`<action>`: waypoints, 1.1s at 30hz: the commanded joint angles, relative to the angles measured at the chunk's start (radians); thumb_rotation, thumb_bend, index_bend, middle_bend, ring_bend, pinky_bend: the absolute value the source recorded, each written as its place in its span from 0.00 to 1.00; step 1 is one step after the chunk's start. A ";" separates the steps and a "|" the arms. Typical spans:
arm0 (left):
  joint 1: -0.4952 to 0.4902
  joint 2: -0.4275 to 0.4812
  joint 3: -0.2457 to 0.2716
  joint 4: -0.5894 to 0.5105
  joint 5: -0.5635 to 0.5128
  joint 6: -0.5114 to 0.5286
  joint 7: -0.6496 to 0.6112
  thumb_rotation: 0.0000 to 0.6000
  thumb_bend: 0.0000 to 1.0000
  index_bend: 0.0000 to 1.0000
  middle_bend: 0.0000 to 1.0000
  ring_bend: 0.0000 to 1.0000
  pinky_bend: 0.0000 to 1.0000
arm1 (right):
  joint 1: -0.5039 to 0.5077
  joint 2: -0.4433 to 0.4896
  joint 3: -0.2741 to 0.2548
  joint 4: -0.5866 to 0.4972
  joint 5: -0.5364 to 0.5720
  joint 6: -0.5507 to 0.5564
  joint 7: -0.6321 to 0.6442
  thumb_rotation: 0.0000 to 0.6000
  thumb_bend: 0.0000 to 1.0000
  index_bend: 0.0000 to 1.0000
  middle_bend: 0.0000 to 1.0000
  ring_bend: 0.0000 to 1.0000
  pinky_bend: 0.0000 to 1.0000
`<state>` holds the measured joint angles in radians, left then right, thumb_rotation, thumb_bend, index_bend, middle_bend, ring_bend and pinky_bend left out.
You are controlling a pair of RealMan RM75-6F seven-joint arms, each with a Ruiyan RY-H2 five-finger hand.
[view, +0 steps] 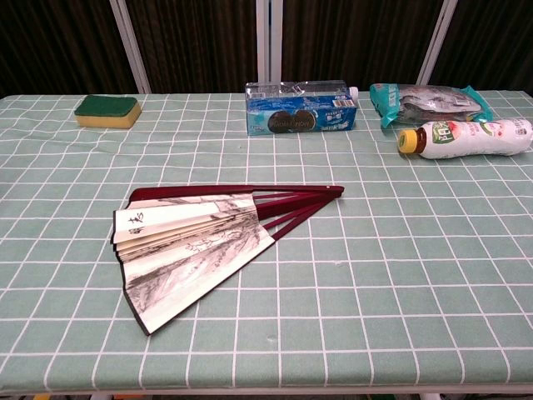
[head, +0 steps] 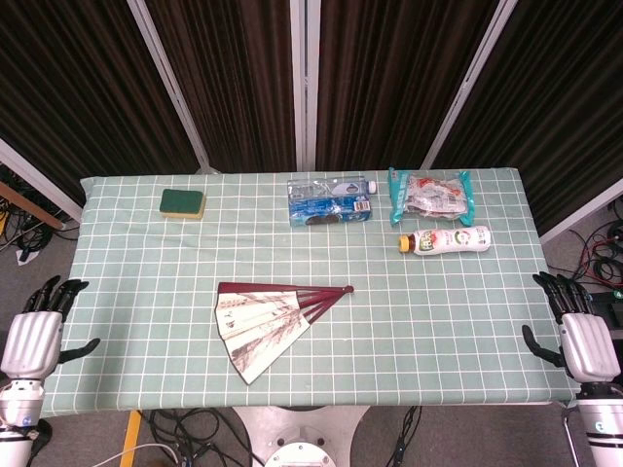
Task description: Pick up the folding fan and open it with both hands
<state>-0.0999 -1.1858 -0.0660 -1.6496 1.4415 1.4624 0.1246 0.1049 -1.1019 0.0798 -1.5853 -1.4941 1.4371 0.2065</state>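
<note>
Fan: folding fan lies flat just below the middle of the head view, part-spread, dark red ribs meeting at the pivot on its right; neither hand touches it.
Fan's lie: the pivot points right and the paper leaf left, so the outer ribs lie along the far and near edges, not one on each hand's side.
Fan writing: ink painting and a few brush characters on the leaf, not readable.
Left hand: left hand hangs at the lower left edge, fingers apart, holding nothing.
Right hand: right hand hangs at the lower right edge, fingers spread, empty.
Table: green checked cloth under everything.
Upper row: sponge upper left; water bottle lying centre, blue label unreadable; snack bag and pink drink bottle upper right, print too small to read.
</note>
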 commanded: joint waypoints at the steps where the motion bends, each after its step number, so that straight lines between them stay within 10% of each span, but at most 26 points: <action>1: -0.009 -0.006 -0.009 0.004 -0.010 -0.009 0.006 1.00 0.02 0.19 0.17 0.08 0.17 | 0.005 -0.007 0.003 0.002 0.000 -0.001 -0.018 1.00 0.31 0.10 0.08 0.00 0.00; 18: -0.079 0.032 -0.026 0.000 0.062 -0.052 -0.067 1.00 0.01 0.19 0.17 0.08 0.17 | 0.008 0.008 -0.001 -0.005 -0.037 0.023 -0.022 1.00 0.31 0.10 0.08 0.00 0.00; 33: -0.531 0.022 -0.132 0.033 0.062 -0.594 -0.328 1.00 0.06 0.30 0.30 0.22 0.20 | 0.022 0.031 -0.007 -0.025 -0.071 0.028 -0.034 1.00 0.31 0.10 0.08 0.00 0.00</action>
<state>-0.5203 -1.1229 -0.1654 -1.6422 1.5391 0.9958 -0.1930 0.1270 -1.0720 0.0730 -1.6094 -1.5654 1.4645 0.1727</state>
